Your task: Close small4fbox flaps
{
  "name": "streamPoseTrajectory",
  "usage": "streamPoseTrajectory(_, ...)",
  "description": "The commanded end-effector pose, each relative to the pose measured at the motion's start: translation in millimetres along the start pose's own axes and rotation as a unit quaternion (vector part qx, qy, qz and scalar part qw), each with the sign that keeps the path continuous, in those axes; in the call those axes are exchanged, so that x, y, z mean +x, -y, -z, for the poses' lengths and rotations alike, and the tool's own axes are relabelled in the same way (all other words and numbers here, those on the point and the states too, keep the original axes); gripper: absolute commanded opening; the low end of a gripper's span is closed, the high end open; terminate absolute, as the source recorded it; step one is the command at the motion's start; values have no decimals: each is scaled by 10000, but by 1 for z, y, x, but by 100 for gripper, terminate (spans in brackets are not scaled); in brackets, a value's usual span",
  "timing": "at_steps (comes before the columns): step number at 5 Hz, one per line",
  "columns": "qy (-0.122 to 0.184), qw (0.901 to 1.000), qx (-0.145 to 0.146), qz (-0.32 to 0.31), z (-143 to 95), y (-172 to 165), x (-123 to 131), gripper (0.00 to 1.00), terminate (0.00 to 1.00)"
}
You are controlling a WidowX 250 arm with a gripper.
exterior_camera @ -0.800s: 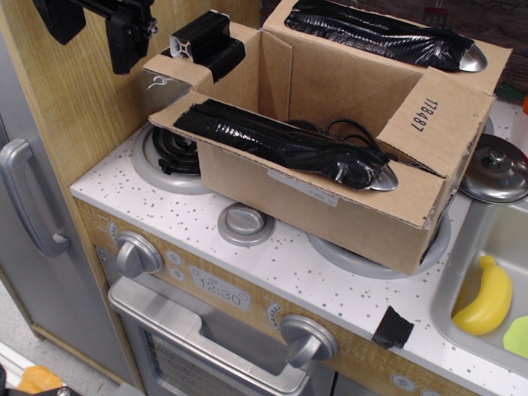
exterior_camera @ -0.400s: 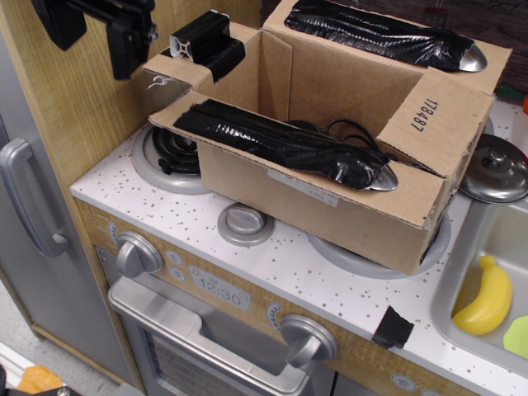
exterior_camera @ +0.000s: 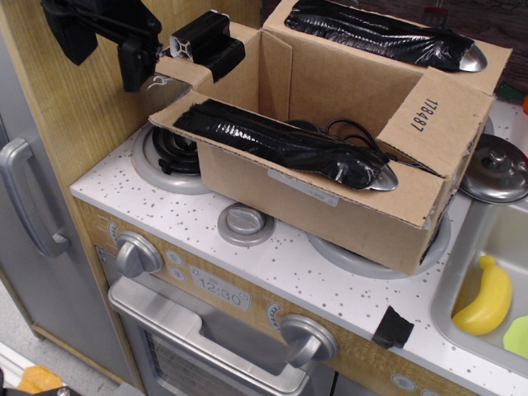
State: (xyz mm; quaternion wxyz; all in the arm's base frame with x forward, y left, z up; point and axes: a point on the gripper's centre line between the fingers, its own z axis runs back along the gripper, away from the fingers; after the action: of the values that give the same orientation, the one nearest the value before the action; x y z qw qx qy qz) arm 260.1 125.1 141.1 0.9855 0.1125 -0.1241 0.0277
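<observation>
Small4fbox [exterior_camera: 330, 177], a brown corrugated cardboard carton with a white label [exterior_camera: 301, 188] on its near long wall, sits across the burners of a toy stove top [exterior_camera: 272, 264], filling the centre of the view. By my reading the task has hardly begun: all four flaps stand open and the interior is exposed, with a black cable [exterior_camera: 346, 130] lying inside.

The near long flap [exterior_camera: 272, 140] folds outward toward 7 o'clock and carries a crinkled, glossy strip of black tape; the far long flap [exterior_camera: 388, 33], at 1 o'clock, bears a similar strip. The short flap printed 178487 [exterior_camera: 429, 115] splays out at 3 o'clock. The opposite short flap [exterior_camera: 194, 62], at 10 o'clock, holds a black block with white trim. All four remain to be folded in.

The gripper [exterior_camera: 136, 49], matte black, hangs at 10 o'clock just beside that short flap; it seems to have no hold on anything, though whether its fingers are spread or together I cannot tell.

Further out lie the speckled white counter, round metal-look knobs [exterior_camera: 139, 254], a steel pot lid [exterior_camera: 495, 169] at 3 o'clock, and a smooth yellow plastic banana [exterior_camera: 485, 299] in the sink [exterior_camera: 462, 272] at 4 o'clock.
</observation>
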Motion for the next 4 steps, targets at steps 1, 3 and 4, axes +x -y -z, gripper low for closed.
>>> streamPoseTrajectory(1,238,9997,-34,-79,11,-7,7,100,0)
streamPoseTrajectory(3,610,9981,-56,-92,26,-10,14,100,0)
streamPoseTrajectory(4,1122,9936,-13,-141,36,-10,20,100,0)
